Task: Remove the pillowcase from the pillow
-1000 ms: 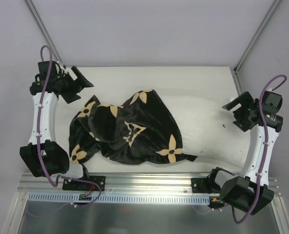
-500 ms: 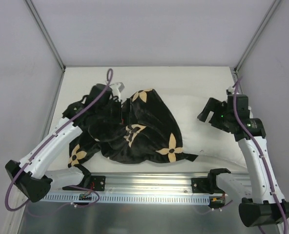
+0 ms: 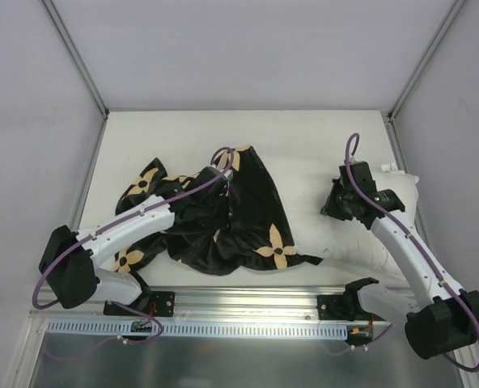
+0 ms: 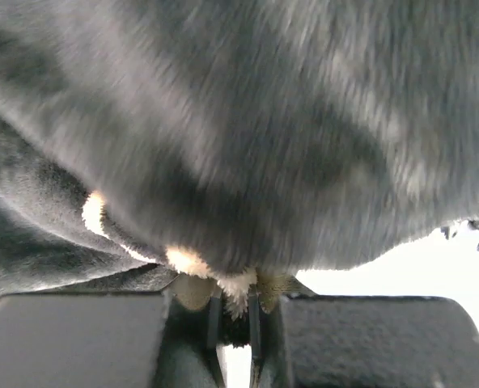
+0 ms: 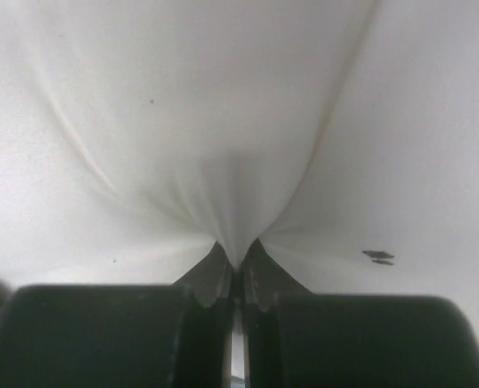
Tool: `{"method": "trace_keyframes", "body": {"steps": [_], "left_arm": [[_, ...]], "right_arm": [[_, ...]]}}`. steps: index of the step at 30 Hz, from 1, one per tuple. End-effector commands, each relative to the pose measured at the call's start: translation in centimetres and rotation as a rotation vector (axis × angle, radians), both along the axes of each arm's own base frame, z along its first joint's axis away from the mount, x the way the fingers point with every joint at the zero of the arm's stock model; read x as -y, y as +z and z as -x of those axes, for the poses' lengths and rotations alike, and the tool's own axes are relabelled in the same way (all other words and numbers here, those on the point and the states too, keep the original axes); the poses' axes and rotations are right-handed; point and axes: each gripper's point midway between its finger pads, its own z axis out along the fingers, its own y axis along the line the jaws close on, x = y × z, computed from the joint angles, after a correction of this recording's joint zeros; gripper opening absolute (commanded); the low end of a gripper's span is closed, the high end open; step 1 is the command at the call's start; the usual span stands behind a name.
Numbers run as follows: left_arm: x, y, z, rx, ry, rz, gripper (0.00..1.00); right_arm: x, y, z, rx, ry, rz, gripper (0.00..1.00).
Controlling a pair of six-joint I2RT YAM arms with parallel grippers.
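Note:
The black pillowcase with tan flowers lies bunched over the left end of the white pillow. My left gripper sits on top of the bunched fabric, shut on a fold of the pillowcase; the left wrist view shows plush pinched between the fingertips. My right gripper is at the pillow's bare right part, shut on a pinch of white pillow fabric that puckers into the closed jaws.
The white table top runs to metal frame posts at the back corners. A rail with both arm bases lies along the near edge. The pillow's right end reaches the table's right edge.
Both arms swung inward from the table sides. The left gripper came down on the pillowcase and shut on it; the right shut on the pillow. The pillowcase is still bunched in about the same place.

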Motion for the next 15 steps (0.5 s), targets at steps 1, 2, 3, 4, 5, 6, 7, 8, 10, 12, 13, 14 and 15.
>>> {"method": "trace_keyframes", "body": {"steps": [1, 2, 3, 4, 5, 6, 7, 8, 10, 12, 13, 14, 15], "left_arm": [[-3.4, 1.3, -1.8, 0.116, 0.106, -0.041, 0.00], [-5.5, 0.8, -2.3, 0.103, 0.163, -0.055, 0.00], [-6.5, 1.0, -2.4, 0.096, 0.192, -0.040, 0.00], [-7.8, 2.0, -2.6, 0.122, 0.226, -0.010, 0.00], [-10.8, 1.7, -3.6, 0.118, 0.328, -0.020, 0.00], [-12.0, 2.2, -4.0, 0.128, 0.369, -0.002, 0.00], [-13.2, 3.2, -4.1, 0.153, 0.405, 0.020, 0.00], [-15.7, 3.5, -4.8, 0.153, 0.502, 0.009, 0.00], [-17.6, 4.7, -5.2, 0.178, 0.561, 0.016, 0.00], [-19.6, 6.1, -6.2, 0.203, 0.616, 0.007, 0.00], [-19.6, 6.8, -6.5, 0.203, 0.612, 0.026, 0.00], [-19.7, 8.9, -7.5, 0.242, 0.609, 0.059, 0.00], [-20.4, 10.0, -8.1, 0.257, 0.628, 0.076, 0.00]], "right_arm": [[2.9, 1.4, -2.0, 0.068, -0.113, 0.067, 0.01], [4.2, 1.9, -2.4, 0.084, -0.160, 0.066, 0.01], [4.8, 2.4, -2.5, 0.092, -0.175, 0.058, 0.01], [5.3, 3.4, -3.0, 0.116, -0.198, 0.041, 0.01], [6.9, 4.0, -3.3, 0.128, -0.254, 0.034, 0.01], [7.3, 4.7, -3.4, 0.145, -0.267, 0.009, 0.01], [7.8, 5.6, -3.6, 0.167, -0.287, -0.002, 0.01], [9.0, 7.1, -3.9, 0.202, -0.329, -0.010, 0.01], [10.3, 10.4, -4.4, 0.278, -0.369, -0.027, 0.01], [10.7, 12.6, -4.5, 0.317, -0.384, -0.046, 0.01], [11.5, 13.7, -4.6, 0.338, -0.412, -0.049, 0.01], [11.6, 16.1, -4.8, 0.386, -0.415, -0.065, 0.01], [11.2, 17.2, -5.0, 0.405, -0.399, -0.103, 0.01]]}}
